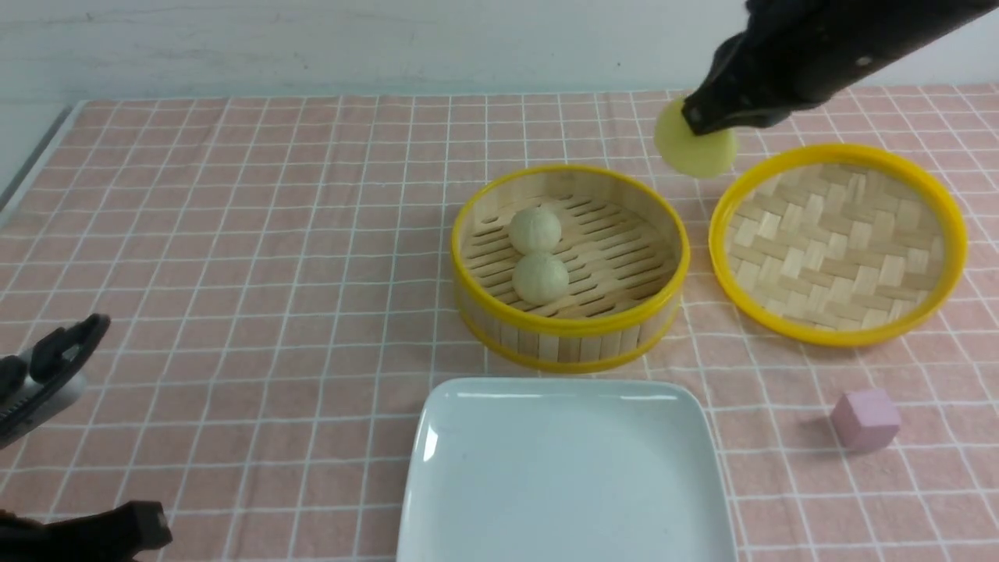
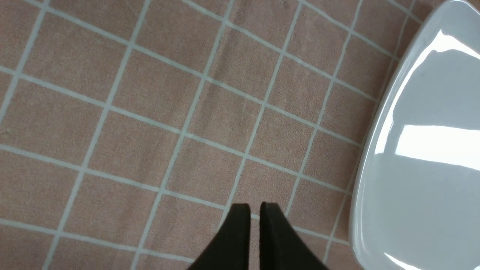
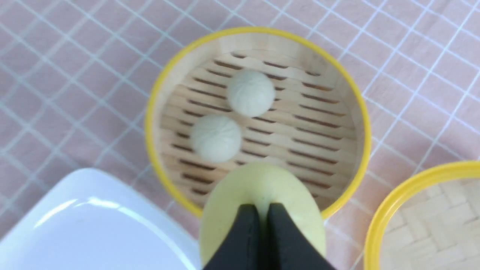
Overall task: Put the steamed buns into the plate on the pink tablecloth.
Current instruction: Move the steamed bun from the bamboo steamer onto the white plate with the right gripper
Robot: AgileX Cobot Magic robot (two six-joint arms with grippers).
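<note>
Two pale steamed buns (image 1: 538,254) sit touching inside the yellow-rimmed bamboo steamer (image 1: 574,265), while the right hand (image 1: 691,117) pinches the yellow bun (image 1: 695,144) up in the air, near the steamer and the woven lid (image 1: 839,246). On the robot's own side of the steamer, the white square plate (image 1: 566,476) rests on the pink tablecloth (image 1: 234,273), holding no bun. A small pink cube (image 1: 865,420) lies to the plate's right. The left hand (image 2: 255,205) hovers over the cloth beside the plate, its fingertips slightly apart with nothing between them.

Right pincer (image 3: 263,206) nearly closed, held aloft.
</note>
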